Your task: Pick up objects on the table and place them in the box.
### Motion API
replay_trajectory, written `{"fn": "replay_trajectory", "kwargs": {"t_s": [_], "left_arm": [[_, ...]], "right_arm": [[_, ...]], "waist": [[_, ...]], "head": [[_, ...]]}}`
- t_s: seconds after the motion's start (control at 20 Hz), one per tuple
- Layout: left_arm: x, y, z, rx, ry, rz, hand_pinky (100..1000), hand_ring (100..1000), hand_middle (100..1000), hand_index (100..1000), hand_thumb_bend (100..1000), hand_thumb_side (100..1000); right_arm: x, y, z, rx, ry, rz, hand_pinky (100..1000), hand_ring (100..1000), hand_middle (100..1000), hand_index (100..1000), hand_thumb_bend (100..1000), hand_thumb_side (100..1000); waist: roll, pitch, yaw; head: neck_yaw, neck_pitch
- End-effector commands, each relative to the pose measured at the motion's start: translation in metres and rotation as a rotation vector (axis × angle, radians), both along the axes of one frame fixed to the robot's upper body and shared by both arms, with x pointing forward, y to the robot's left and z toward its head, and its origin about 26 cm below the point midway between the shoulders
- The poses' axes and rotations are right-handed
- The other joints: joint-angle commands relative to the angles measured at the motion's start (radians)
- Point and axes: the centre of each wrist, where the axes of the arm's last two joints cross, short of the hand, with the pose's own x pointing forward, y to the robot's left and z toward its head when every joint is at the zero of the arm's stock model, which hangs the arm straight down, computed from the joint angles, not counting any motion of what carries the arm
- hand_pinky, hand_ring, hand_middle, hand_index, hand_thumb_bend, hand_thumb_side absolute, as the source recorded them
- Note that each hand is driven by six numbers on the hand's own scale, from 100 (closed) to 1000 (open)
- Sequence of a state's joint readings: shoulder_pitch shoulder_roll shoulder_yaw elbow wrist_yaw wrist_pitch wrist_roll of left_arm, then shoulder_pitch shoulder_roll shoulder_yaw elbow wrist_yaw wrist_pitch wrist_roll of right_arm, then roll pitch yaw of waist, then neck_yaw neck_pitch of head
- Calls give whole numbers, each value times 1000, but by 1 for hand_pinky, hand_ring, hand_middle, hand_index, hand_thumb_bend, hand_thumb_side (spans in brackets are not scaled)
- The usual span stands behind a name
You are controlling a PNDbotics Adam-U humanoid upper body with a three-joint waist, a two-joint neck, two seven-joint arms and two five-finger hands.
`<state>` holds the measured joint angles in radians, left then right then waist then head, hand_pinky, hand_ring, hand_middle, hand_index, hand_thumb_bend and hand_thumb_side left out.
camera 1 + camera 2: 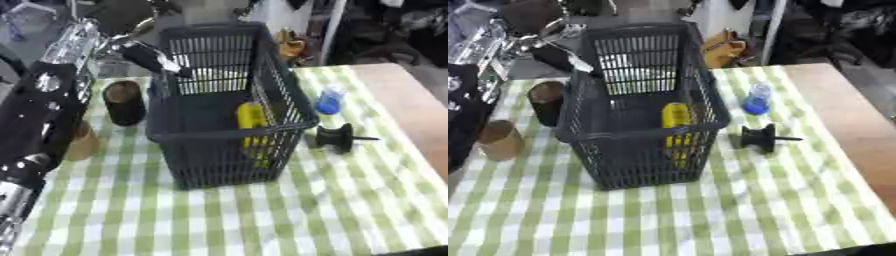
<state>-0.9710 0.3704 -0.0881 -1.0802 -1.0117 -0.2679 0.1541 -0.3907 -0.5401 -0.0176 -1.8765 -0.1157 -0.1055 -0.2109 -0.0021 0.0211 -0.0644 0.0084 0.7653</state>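
Sitting in basket: yellow item, one down. Still waiting on cloth: dark cup, tan cup, blue bottle, black spool. Left hand hovering at basket's far-left rim, fingers extended, holding nothing visible. Right hand out of view.

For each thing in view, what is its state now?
Dark plastic basket: upright, on the checked cloth.
Yellow object: inside the basket.
Blue bottle: upright, right of the basket.
Black spool-like object: on its side.
Dark cylinder: upright, left of the basket.
Left hand: at the basket's far-left rim.
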Motion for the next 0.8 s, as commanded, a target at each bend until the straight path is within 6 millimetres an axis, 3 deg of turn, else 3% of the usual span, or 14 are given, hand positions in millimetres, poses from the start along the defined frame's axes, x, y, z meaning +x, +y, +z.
{"fn": "replay_trajectory", "kwargs": {"t_s": [0.05, 0.1, 0.2, 0.35, 0.55, 0.8], "left_arm": [[-16, 23, 38, -289, -130, -21, 829, 740, 793, 815, 796, 889], [-20, 26, 41, -352, -139, -31, 791, 721, 775, 801, 627, 944], [-39, 47, 44, -604, -203, -49, 784, 718, 771, 797, 609, 945], [-69, 75, 33, -907, -235, -47, 763, 699, 756, 782, 594, 939], [-94, 99, 4, -1072, -192, 19, 718, 637, 702, 758, 572, 908], [-106, 117, -42, -1176, -56, 74, 702, 613, 683, 755, 553, 867]], "right_arm": [[-1, -4, 8, -13, -25, -9, 617, 751, 741, 956, 108, 750], [-1, -4, 8, -13, -25, -9, 616, 752, 741, 956, 109, 750], [-1, -4, 9, -13, -27, -12, 616, 752, 741, 956, 109, 750], [-2, -5, 10, -16, -30, -16, 616, 752, 741, 956, 110, 749], [-2, -7, 10, -16, -33, -23, 616, 753, 741, 956, 111, 748], [-2, -8, 10, -16, -34, -30, 616, 753, 741, 957, 112, 748]], "waist": [[-15, -19, 2], [-15, -19, 3], [-15, -16, 7], [-14, -11, 11], [-13, -8, 14], [-14, -5, 18]], "head": [[1, 5], [1, 5], [-3, 5], [-4, 5], [-5, 5], [0, 5]]}}
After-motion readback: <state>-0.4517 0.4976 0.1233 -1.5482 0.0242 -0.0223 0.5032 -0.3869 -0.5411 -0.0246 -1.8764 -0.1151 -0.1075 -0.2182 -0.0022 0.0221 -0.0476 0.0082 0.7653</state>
